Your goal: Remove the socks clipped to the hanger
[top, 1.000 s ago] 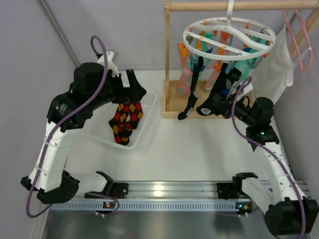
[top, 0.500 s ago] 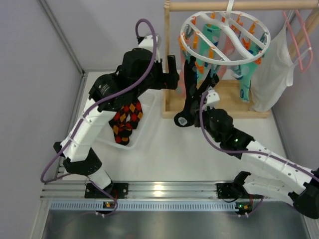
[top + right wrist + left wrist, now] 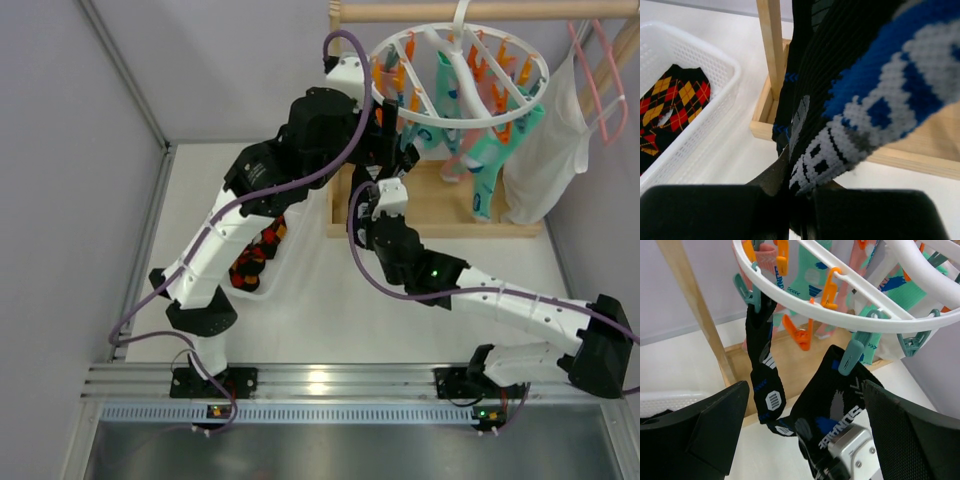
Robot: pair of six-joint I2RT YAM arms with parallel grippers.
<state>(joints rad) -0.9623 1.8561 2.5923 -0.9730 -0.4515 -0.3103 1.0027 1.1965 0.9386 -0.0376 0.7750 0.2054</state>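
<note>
Under hanger, my right gripper pinches black sock, not off its clip yet. Left gripper wide open, empty. I see many socks left hanging.

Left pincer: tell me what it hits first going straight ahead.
Most likely the black sock with white lettering, hanging from a teal clip, between the open fingers of the left pincer; depth is unclear.

Knitted socks, glossy plastic hanger
</note>
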